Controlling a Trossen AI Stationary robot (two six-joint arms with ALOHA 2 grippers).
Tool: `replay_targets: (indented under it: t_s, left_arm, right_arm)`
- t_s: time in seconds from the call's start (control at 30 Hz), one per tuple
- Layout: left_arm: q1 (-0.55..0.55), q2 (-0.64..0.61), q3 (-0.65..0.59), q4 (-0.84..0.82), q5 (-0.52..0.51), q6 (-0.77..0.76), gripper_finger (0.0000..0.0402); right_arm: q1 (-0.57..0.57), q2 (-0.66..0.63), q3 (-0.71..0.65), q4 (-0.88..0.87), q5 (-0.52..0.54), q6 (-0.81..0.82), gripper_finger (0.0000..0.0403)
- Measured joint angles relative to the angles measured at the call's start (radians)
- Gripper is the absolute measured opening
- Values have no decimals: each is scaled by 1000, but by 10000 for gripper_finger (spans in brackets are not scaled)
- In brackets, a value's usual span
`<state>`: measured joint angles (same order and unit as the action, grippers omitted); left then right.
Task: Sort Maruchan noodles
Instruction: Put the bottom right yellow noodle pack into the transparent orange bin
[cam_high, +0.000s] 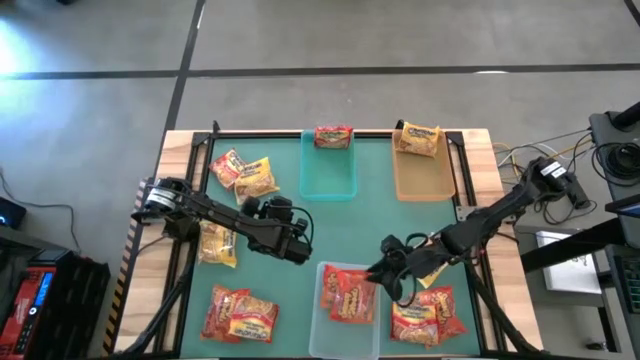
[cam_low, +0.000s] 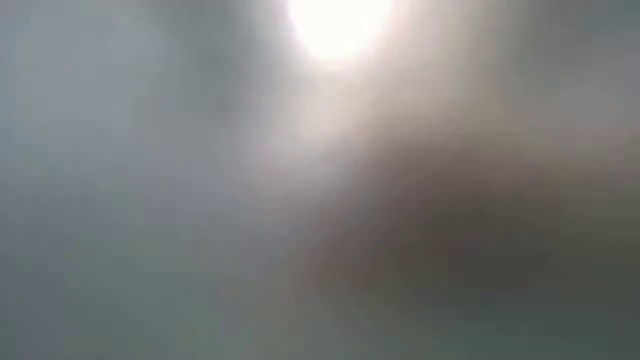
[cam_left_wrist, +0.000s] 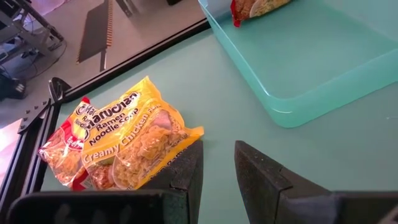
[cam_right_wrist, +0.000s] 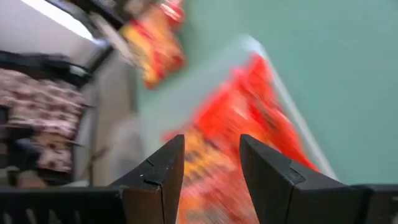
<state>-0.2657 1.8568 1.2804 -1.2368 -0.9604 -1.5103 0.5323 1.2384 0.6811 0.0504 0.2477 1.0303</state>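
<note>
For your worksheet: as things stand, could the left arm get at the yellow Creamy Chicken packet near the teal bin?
Probably yes: the left end effector is mostly shut just beside the yellow packet, with nothing between them.

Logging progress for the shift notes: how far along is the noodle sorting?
Partly done. Sorted: one packet in the teal bin, one in the tan bin, red packets in the clear bin. In hand: nothing; the right tool hovers open by the clear bin, the left tool mostly shut mid-table. Left: loose packets at the yellow packet and the table's near corners.
</note>
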Motion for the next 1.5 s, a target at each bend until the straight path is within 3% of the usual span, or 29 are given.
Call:
replay_targets:
  t_s: [0.27,0.57,0.73,0.93,1.0,1.23,1.5]
  left_arm:
    - [0,0,0,7,0,5,75]
    - [1,0,0,22,0,9,75]
    - [1,0,0,23,0,9,75]
    - [1,1,0,24,-1,10,75]
    - [1,1,0,23,-1,10,75]
    - [1,1,0,33,-2,29,75]
    - [1,2,0,36,-2,31,75]
  right_arm:
    - [12,-97,0,-432,-127,232,146]
    - [21,-173,0,-682,-163,232,134]
    - [46,-167,0,-871,-336,342,111]
    - [73,-163,0,-887,-590,417,91]
    - [83,-156,0,-916,-631,418,84]
    - [83,-98,-3,-1148,-500,367,64]
    - [80,-51,-13,-1051,-156,192,63]
